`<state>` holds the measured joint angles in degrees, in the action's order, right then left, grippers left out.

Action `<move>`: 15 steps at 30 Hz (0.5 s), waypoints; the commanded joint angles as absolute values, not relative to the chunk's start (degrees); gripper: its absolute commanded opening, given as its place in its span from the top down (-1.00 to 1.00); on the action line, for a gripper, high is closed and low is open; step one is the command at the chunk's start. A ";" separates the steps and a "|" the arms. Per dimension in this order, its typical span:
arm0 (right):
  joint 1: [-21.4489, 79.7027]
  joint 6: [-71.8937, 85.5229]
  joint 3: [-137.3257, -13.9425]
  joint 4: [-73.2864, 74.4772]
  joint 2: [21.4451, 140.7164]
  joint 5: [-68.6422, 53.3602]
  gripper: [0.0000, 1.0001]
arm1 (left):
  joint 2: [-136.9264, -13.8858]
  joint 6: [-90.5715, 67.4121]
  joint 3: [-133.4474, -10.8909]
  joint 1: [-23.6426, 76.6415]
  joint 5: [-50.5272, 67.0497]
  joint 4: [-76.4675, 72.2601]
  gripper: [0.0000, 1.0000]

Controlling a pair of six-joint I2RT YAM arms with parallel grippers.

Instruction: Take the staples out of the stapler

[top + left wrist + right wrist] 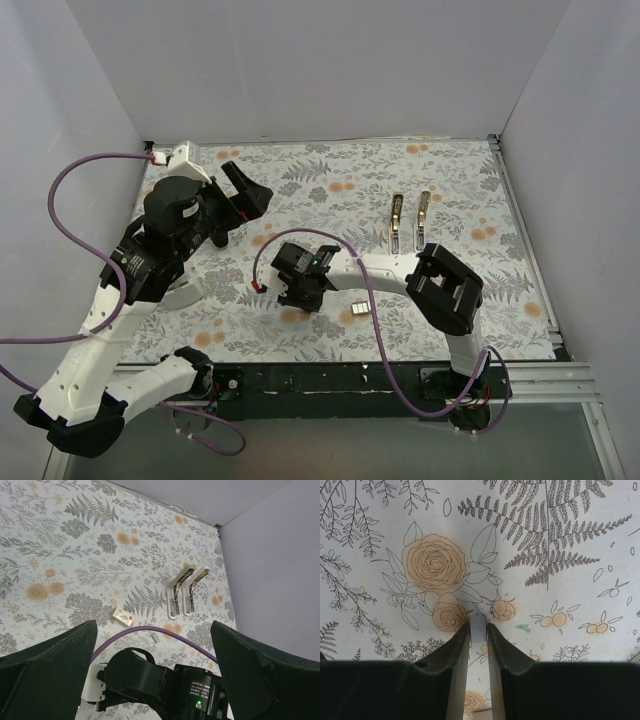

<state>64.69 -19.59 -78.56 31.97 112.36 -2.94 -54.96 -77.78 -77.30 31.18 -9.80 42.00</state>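
Note:
Two narrow staplers lie opened side by side at the back right of the flowered table; they also show in the left wrist view (182, 592). My right gripper (478, 632) is shut on a short silvery strip of staples (478, 621) pinched between its fingertips, close over the table. In the top view it (300, 297) is at the middle front, left of the staplers. My left gripper (235, 212) is wide open and empty, raised at the back left; its fingers (55, 665) frame the left wrist view.
A small white-pink block (355, 313) lies near the front middle, also in the left wrist view (122, 616). A tiny silvery strip (155, 638) lies on the table beside the purple cable (150, 631). White walls surround the table on three sides.

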 commanded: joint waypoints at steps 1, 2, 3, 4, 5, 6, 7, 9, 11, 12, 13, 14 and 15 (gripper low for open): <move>64.86 -18.81 -78.22 31.73 112.59 -2.20 0.46 | -53.88 -76.99 -76.55 30.76 -9.67 41.75 -0.96; 64.86 -18.55 -77.44 31.38 111.98 -2.37 0.47 | -53.79 -76.82 -76.38 30.76 -9.75 41.75 -0.96; 64.78 -18.37 -77.17 31.12 111.62 -2.37 0.49 | -53.79 -76.82 -76.20 30.76 -9.84 41.66 -0.96; 64.69 -18.02 -76.91 30.85 111.45 -2.37 0.50 | -53.88 -76.82 -75.68 30.76 -10.02 41.57 -0.96; 64.60 -17.32 -76.47 30.68 111.01 -2.29 0.51 | -53.88 -76.82 -75.59 30.76 -10.02 41.57 -0.96; 64.51 -17.05 -76.29 30.59 110.92 -2.29 0.52 | -53.96 -76.82 -75.50 30.76 -10.02 41.57 -0.96; 64.34 -16.62 -76.12 30.50 110.66 -2.11 0.52 | -53.88 -76.82 -75.15 30.76 -9.85 41.31 -0.96; 63.90 -15.56 -75.33 30.32 109.95 -1.76 0.55 | -53.70 -76.82 -74.71 30.76 -9.67 41.05 -0.96; 63.46 -14.60 -74.80 29.89 108.73 -1.84 0.56 | -53.61 -76.82 -74.18 30.76 -9.75 40.96 -0.96; 62.67 -13.37 -74.19 29.62 108.29 -2.02 0.57 | -53.61 -76.73 -74.01 30.76 -9.84 40.87 -0.96; 62.23 -12.66 -73.92 29.53 107.67 -2.20 0.57 | -53.61 -76.64 -73.74 30.76 -9.93 40.87 -0.96; 61.88 -11.79 -73.66 29.53 106.80 -2.11 0.57 | -53.53 -76.47 -72.96 30.76 -10.28 40.87 -0.96; 60.92 -10.30 -73.57 29.88 106.44 -2.02 0.57 | -53.53 -76.38 -72.43 30.76 -10.54 40.87 -0.96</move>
<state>63.31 -14.96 -74.91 29.67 109.84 -2.72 -54.76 -77.69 -74.17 31.18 -9.82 41.47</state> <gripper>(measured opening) 0.235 0.982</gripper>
